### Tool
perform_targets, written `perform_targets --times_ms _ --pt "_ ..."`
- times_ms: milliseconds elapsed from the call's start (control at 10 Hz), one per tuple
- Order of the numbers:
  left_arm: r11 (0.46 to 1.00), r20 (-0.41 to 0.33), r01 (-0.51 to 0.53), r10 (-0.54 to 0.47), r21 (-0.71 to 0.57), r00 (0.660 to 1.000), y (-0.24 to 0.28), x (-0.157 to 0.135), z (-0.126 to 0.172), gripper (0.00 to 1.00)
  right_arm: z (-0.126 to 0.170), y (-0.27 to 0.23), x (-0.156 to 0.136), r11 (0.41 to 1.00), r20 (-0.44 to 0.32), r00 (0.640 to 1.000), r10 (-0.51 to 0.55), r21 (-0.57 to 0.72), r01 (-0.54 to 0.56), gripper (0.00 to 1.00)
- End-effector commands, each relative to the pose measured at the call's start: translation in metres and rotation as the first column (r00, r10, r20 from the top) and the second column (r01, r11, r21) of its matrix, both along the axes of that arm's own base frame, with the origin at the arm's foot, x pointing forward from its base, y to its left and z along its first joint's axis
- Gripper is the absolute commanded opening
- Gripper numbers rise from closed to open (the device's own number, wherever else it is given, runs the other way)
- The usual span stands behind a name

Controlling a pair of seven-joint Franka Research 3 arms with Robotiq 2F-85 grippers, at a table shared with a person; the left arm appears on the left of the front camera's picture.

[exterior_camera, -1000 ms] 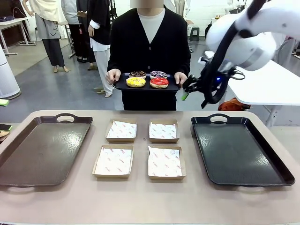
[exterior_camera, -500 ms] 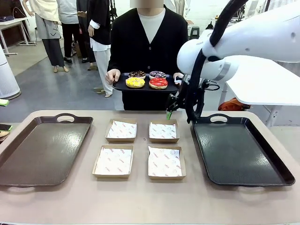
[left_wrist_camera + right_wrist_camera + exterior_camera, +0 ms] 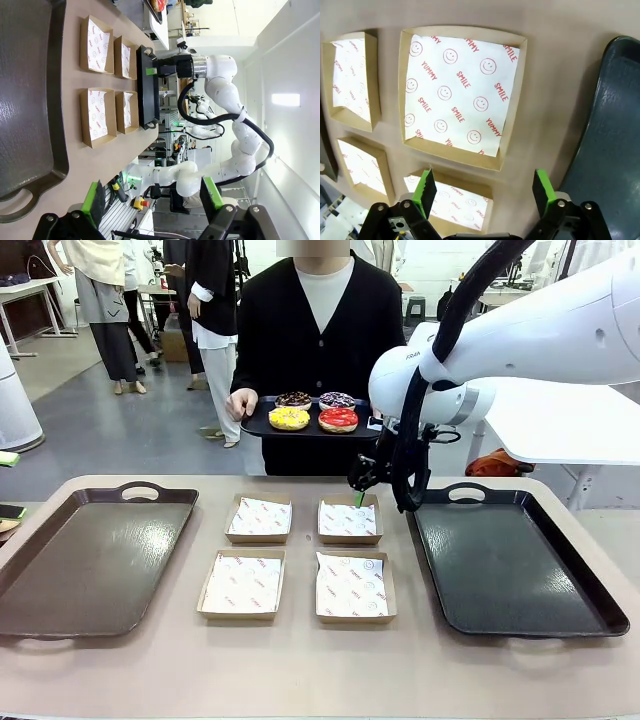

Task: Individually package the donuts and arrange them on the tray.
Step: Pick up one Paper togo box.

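Four glazed ring donuts (image 3: 314, 410) sit on a small black tray (image 3: 262, 428) a person holds at the tabletop's (image 3: 300, 670) twelve o'clock. The right claw (image 3: 359, 490), spread and empty, hangs over the paper-lined brown cardboard box (image 3: 349, 539) nearest one o'clock; the left claw (image 3: 152, 196) gapes empty too.

Right arm (image 3: 540, 320): glossy white shell, rounded joints, small dark lettering on one joint, thick black cable (image 3: 466, 288) running alongside. Right gripper (image 3: 485, 192): black, green pads (image 3: 427, 186), round bolt heads at the finger bases. Person (image 3: 320, 340): black long-sleeved cardigan over a white top.
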State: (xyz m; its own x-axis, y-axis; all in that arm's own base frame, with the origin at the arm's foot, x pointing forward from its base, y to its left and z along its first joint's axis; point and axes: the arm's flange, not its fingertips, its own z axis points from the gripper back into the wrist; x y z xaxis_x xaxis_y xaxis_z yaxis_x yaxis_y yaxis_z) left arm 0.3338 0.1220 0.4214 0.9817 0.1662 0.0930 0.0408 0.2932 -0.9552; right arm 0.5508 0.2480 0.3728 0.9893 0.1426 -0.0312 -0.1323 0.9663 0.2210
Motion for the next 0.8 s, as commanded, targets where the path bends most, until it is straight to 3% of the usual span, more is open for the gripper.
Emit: perform_targets --times_ms 0,600,700 --pt "1.0 0.002 0.005 -0.005 -0.006 1.0 -0.0003 -0.0001 0.0013 1.0 0.0023 -0.0004 -0.0014 1.0 -0.007 1.0 0.005 0.006 -0.005 1.0" --pt "1.0 0.002 0.005 -0.005 -0.006 1.0 -0.0003 -0.0001 0.0013 1.0 0.0002 0.0002 -0.0002 1.0 -0.001 1.0 0.0 0.0 0.0 1.0" --pt "1.0 0.002 0.005 -0.005 -0.006 1.0 -0.0003 -0.0001 0.0013 1.0 -0.0037 0.0029 -0.0007 0.994 0.064 0.995 -0.073 -0.076 0.078 1.0"
